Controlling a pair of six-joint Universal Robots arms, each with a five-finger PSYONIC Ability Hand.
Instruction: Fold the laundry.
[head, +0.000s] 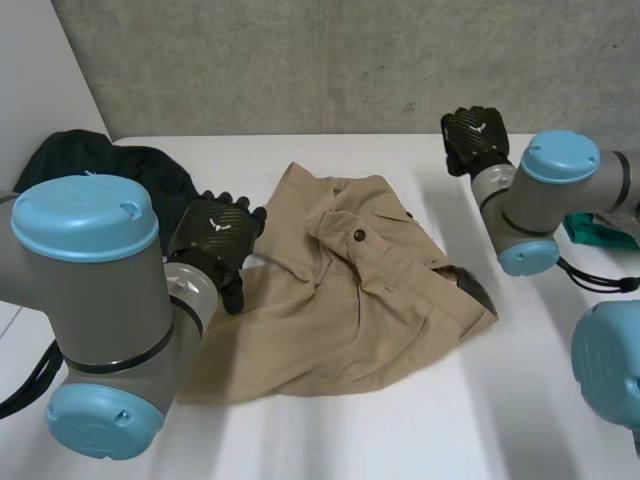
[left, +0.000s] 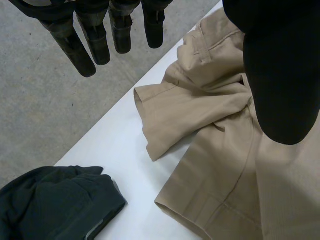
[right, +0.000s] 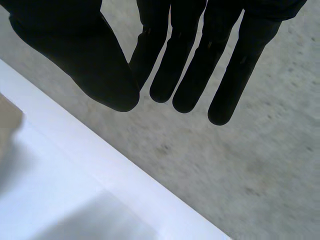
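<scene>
A crumpled tan garment (head: 350, 300) with a dark button lies spread across the middle of the white table (head: 530, 400). My left hand (head: 215, 240) hovers over its left edge, fingers (left: 80, 50) straight and apart from the thumb, holding nothing. Beneath that hand, a hemmed tan flap (left: 170, 120) lies on the table. My right hand (head: 475, 135) is raised at the table's far right, clear of the garment. Its fingers (right: 190, 60) are curled nearly shut and empty, pointing toward the grey wall beyond the table's far edge (right: 75, 165).
A dark green garment (head: 100, 170) lies bunched at the back left corner, close to my left hand, seen again as a dark heap (left: 55, 205). A teal item (head: 600, 230) sits behind my right arm. Grey concrete wall runs behind the table.
</scene>
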